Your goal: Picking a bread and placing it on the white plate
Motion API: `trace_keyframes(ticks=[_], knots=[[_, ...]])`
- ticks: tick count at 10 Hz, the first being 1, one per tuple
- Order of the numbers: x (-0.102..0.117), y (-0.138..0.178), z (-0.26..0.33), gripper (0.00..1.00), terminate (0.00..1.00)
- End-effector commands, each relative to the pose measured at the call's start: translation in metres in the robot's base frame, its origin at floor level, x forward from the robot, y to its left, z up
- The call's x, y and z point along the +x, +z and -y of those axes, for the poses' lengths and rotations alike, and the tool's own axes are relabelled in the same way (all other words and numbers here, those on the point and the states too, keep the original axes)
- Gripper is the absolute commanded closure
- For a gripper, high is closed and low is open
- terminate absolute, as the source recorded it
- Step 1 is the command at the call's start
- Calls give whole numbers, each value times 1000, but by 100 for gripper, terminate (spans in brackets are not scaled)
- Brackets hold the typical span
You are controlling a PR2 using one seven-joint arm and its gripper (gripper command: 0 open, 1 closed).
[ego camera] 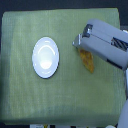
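A: While the bread [88, 61] lies on the green cloth to the exterior view's right of the white plate [45, 57], well apart from it, how would you say it will handle?

B: Light and fairly stiff, I judge, with a rough crust that should not slip, though a hard squeeze could crack it. Its upper end is hidden under the hand [80, 42]; only the lower tapered end shows.

A: Where to take hold?

B: Across the narrow middle, so it hangs level.

A: And the hand?

B: It sits over the loaf's upper end, its fingertips reaching past the loaf toward the plate. Whether it is wide, narrow or gripping, I cannot tell.

A: Anything in the way?

B: Only bare cloth on the worktop [65, 97] lies between loaf and plate.
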Motion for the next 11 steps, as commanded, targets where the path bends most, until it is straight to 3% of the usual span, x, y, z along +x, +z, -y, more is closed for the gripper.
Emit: trace_keyframes(ticks=[1,2,3,11], knots=[[-1,-12,1,0,0],[-1,-6,2,0,0],[1,-3,2,100,0],[6,9,-1,100,0]])
